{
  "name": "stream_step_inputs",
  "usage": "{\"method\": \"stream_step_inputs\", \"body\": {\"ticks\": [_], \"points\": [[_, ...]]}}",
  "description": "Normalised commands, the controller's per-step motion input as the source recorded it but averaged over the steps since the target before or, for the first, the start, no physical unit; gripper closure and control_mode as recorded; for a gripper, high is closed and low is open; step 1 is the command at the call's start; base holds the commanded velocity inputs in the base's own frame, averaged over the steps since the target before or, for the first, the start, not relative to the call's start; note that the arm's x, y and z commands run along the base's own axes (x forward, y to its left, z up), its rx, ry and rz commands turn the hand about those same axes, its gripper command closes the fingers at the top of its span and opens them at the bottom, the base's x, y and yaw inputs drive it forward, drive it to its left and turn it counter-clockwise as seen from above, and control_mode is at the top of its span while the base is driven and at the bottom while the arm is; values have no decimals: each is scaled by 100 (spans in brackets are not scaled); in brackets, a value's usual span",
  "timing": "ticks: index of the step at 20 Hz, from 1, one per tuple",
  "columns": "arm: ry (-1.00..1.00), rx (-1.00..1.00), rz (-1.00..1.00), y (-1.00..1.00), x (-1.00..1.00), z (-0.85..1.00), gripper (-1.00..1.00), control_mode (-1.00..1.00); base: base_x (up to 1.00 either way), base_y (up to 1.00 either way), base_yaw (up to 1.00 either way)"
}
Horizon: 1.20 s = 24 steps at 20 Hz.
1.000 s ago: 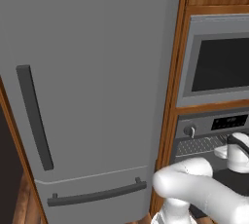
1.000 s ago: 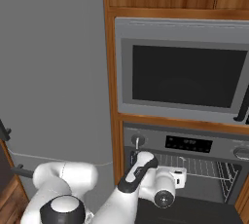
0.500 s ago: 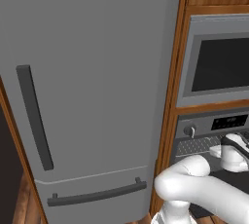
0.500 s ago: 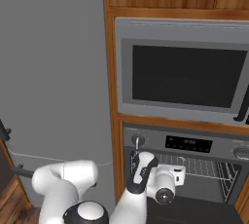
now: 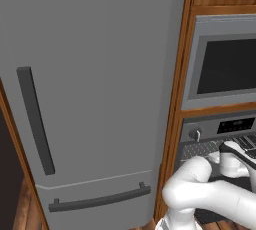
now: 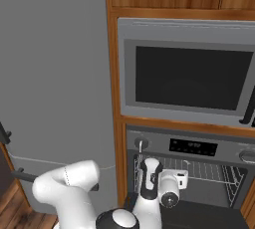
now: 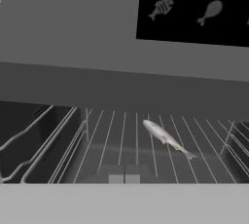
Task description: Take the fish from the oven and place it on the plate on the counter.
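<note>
The fish (image 7: 166,138) lies on the wire rack (image 7: 126,145) inside the oven (image 6: 191,173), untouched. Since a moment ago the arm has pushed closer, its pincer (image 7: 124,178) shut and empty; it must open before grasping.

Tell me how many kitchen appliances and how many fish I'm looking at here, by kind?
Fridge: 1
Microwave: 1
Oven, door open: 1
Fish, lying on the oven's wire rack: 1
Total: 4
</note>
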Motion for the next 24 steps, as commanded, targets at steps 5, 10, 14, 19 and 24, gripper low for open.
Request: {"method": "stream_step_inputs", "body": {"ticks": [5, 10, 14, 19, 24], "points": [[0, 0, 3, 0, 26, -35, 100, -100, 0, 0, 0], [3, 0, 1, 0, 17, -38, 100, -100, 0, 0, 0], [4, 0, 0, 0, 9, -17, 100, -100, 0, 0, 0], [2, 0, 0, 0, 11, -5, 100, -100, 0, 0, 0], [-5, 1, 0, -1, 1, 0, 100, -100, 0, 0, 0]]}}
